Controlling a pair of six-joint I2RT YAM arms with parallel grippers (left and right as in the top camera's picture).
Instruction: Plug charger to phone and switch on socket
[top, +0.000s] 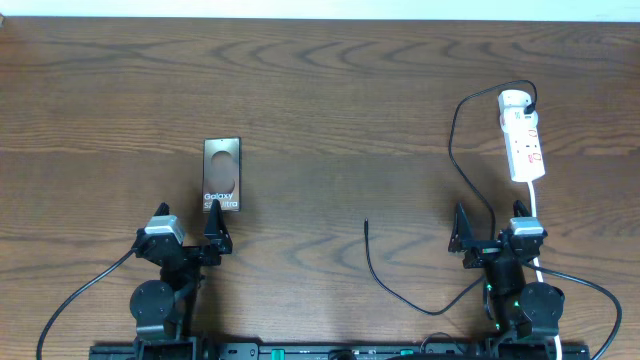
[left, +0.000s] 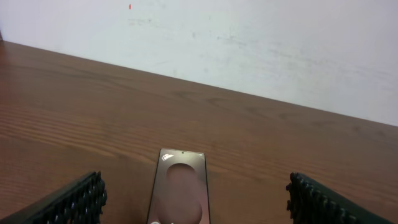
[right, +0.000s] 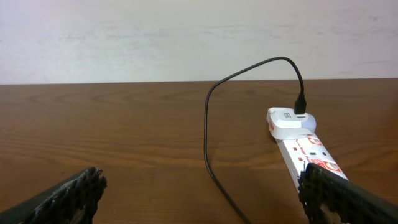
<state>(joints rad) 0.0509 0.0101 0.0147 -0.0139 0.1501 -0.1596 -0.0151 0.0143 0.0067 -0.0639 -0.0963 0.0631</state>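
Observation:
The phone (top: 221, 175) lies flat on the table at the left, brown with white "Galaxy" print and an oval mark; it also shows in the left wrist view (left: 180, 186). My left gripper (top: 187, 231) is open just in front of it, and its fingers (left: 196, 202) point forward well above the table without touching the phone. The white socket strip (top: 522, 134) lies at the far right (right: 305, 143). The black charger cable (top: 462, 160) runs from its far end (right: 211, 124) and curves to a plug tip (top: 366, 222) mid-table. My right gripper (top: 487, 228) is open (right: 202, 199) and empty.
The socket's white cord (top: 535, 215) runs back toward the right arm's base. Black arm cables loop off both bases at the front edge. A pale wall stands behind the table's far edge (right: 124, 82).

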